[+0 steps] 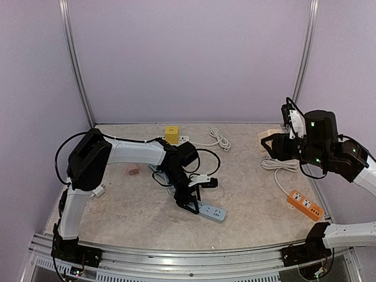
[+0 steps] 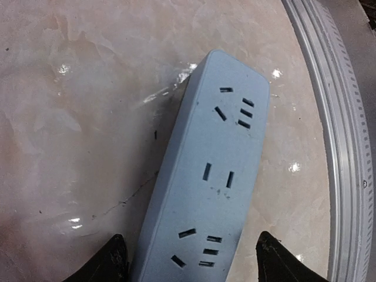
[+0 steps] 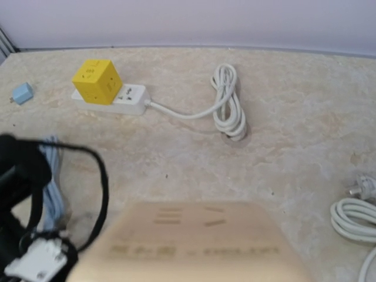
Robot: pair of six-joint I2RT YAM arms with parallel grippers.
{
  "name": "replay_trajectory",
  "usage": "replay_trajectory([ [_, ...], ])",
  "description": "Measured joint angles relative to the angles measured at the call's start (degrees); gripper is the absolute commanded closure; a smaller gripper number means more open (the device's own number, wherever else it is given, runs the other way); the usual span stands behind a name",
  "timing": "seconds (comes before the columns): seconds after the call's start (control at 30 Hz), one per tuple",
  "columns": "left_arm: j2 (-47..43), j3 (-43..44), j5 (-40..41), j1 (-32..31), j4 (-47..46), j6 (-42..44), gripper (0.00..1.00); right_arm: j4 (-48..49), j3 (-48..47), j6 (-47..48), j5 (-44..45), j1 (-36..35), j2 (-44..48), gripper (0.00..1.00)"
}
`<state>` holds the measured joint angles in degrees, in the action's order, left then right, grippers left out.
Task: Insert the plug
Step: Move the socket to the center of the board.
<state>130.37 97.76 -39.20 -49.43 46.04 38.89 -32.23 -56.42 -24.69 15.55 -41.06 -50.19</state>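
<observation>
On the marbled tabletop (image 2: 70,117), the wide-open left claw (image 2: 191,261) straddles one end of the blue power strip (image 2: 211,176).

- Top view: even, soft light from above. Walls (image 1: 188,59) read flat lilac with no hot spots. Only a faint shadow lies on the table (image 1: 247,200) under the left arm (image 1: 117,155).
- Left wrist view: crisp focus. There are small white glints on the glossy tabletop and a soft dark shadow along the left flank of the blue power strip (image 2: 205,188). The metal rail (image 2: 335,147) bows at the right edge, which is lens distortion.
- Right wrist view: the beige cube socket (image 3: 194,247) at the bottom is badly out of focus, its markings smeared. The yellow cube socket (image 3: 97,81) and coiled white cord (image 3: 230,106) are fairly sharp.
</observation>
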Motion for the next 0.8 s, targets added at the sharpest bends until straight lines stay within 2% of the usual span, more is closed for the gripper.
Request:
replay_trajectory([
  [0.1, -4.3, -6.6, 0.5, -1.3, -3.5, -3.1, 0.14, 0.9, -0.1, 0.3, -0.4, 0.0, -0.1, 1.00],
  [0.17, -7.7, -11.9, 1.3, -2.1, -7.5, -5.8, 0.11, 1.3, 0.0, 0.4, -0.8, 0.0, -0.1, 1.00],
  [0.2, -9.0, -13.9, 1.8, -2.4, -9.4, -7.0, 0.03, 1.6, 0.0, 0.4, -1.0, 0.0, -0.1, 1.00],
  [0.4, -18.4, -22.1, 8.5, -2.7, -23.6, -18.1, 0.01, 3.0, 1.7, 0.6, -1.8, 0.0, 0.7, 1.00],
  [0.5, -23.5, -25.0, 15.0, -2.7, -31.9, -26.1, 0.01, 3.0, 1.7, 1.2, -1.8, 0.0, 0.7, 1.00],
  [0.63, -28.5, -26.0, 27.6, -2.5, -37.5, -39.8, 0.01, 3.0, 1.7, 1.7, -1.8, 0.0, 0.6, 1.00],
  [0.8, -29.9, -23.9, 43.5, -1.3, -33.4, -59.0, 0.01, 3.4, 1.7, 1.8, -1.8, 0.0, 0.7, 1.00],
])
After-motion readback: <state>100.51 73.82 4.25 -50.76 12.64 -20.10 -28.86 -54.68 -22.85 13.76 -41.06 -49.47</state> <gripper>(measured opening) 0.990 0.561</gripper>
